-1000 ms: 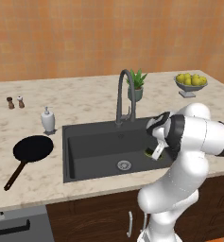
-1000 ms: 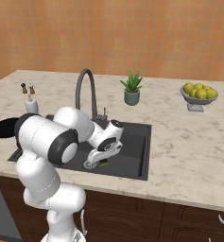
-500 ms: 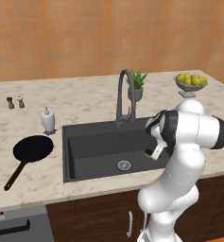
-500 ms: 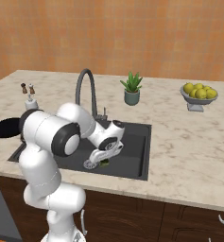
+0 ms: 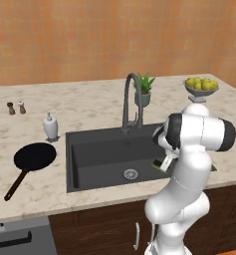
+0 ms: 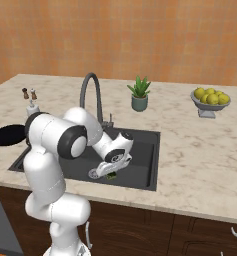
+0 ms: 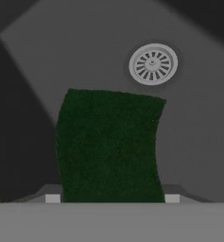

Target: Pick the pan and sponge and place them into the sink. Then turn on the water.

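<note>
Jaws closed on the sponge (image 7: 108, 144), its green face standing between the two pale tips in the hand view, with the silver drain (image 7: 152, 64) beyond it on the basin floor. Gripper (image 6: 109, 172) is lowered inside the sink (image 5: 89, 159), near its right-hand wall.

Left to right across the worktop (image 5: 35, 196): the pan (image 5: 34, 157) lies flat beside the sink's left rim, handle pointing toward the front edge; a white soap dispenser (image 5: 51, 126) stands just behind it; the faucet (image 5: 130, 102) rises at the back rim; the arm's elbow bulges over the right front corner of the basin.

Risks, as judged: released from above the floor, the sponge may bounce or come to rest on the drain; a lift-out angled toward the rim could scrape the basin wall. The later reach for the pan must cross the faucet neck and pass the dispenser, either of which a wide swing could strike.

Pose: forearm pitched steeply down into the basin, wrist bent so the hand looks at the sink floor.
</note>
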